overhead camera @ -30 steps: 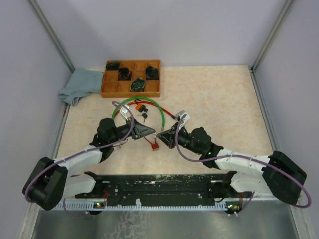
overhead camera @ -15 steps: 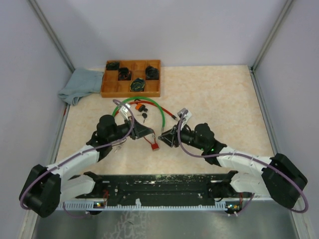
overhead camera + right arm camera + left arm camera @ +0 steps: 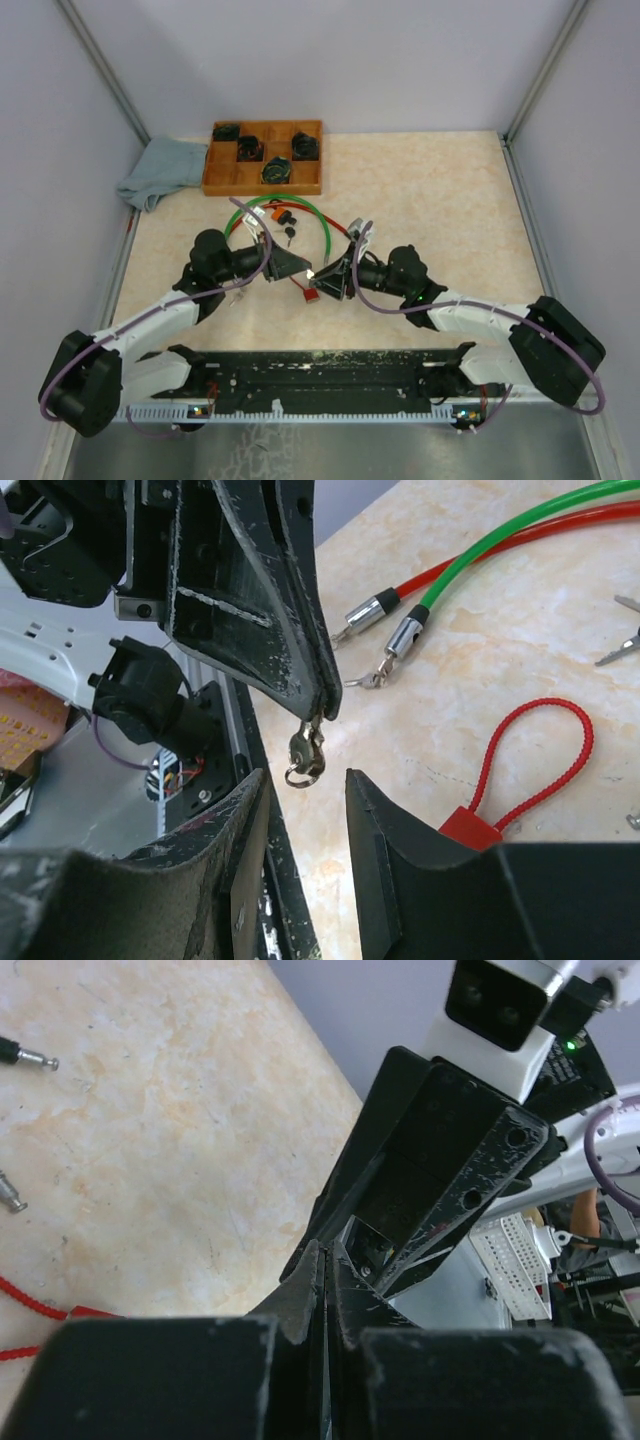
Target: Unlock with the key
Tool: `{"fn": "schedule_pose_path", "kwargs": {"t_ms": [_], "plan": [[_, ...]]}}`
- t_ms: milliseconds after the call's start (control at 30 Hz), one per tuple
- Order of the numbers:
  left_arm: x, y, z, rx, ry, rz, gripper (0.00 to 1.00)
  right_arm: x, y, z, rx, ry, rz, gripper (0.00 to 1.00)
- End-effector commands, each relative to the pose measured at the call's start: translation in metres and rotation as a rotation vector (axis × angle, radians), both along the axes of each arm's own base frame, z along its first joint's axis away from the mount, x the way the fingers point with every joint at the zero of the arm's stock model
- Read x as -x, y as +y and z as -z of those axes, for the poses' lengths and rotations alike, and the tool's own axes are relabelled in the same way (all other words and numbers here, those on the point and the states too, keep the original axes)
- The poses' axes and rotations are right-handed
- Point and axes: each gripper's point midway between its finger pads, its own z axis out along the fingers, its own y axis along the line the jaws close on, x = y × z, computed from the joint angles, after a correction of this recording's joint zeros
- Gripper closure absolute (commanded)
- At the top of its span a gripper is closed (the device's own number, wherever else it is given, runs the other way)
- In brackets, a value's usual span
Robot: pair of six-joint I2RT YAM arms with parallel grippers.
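My left gripper point(image 3: 303, 268) is shut on a small silver key point(image 3: 305, 752) with a ring, which hangs from its fingertips point(image 3: 322, 702) above the table. In the left wrist view the left gripper point(image 3: 328, 1257) has its jaws pressed together and the key is hidden. My right gripper point(image 3: 305, 780) is open, its jaws either side of and just below the key, not touching it. It faces the left gripper in the top view point(image 3: 326, 281). A red padlock point(image 3: 468, 831) with a red cable loop lies on the table beside the right jaw, also in the top view point(image 3: 311, 294).
A green cable point(image 3: 327, 228) and a red cable point(image 3: 440, 568) with metal ends lie behind the grippers, with loose keys point(image 3: 290, 234) inside the loop. A wooden compartment tray point(image 3: 263, 182) and a grey-blue cloth point(image 3: 160, 172) sit at the back left.
My right gripper has opened by the left gripper's tip and the key. The left gripper has hardly moved.
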Motion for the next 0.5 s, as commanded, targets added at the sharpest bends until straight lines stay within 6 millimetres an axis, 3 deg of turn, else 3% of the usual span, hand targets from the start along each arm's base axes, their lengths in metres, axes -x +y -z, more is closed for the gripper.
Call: {"fn": "schedule_pose_path", "kwargs": {"t_ms": [0, 333, 467], "plan": [[0.014, -0.003, -0.022, 0.068, -0.087, 0.075, 1.0, -0.002, 0.009, -0.04, -0.116, -0.087, -0.042, 0.63], [0.021, -0.001, -0.028, 0.082, -0.122, 0.093, 1.0, 0.009, 0.004, -0.055, -0.204, -0.111, -0.101, 0.69], [0.022, 0.0, -0.028, 0.088, -0.12, 0.093, 1.0, 0.011, 0.004, -0.058, -0.22, -0.107, -0.12, 0.78]]}}
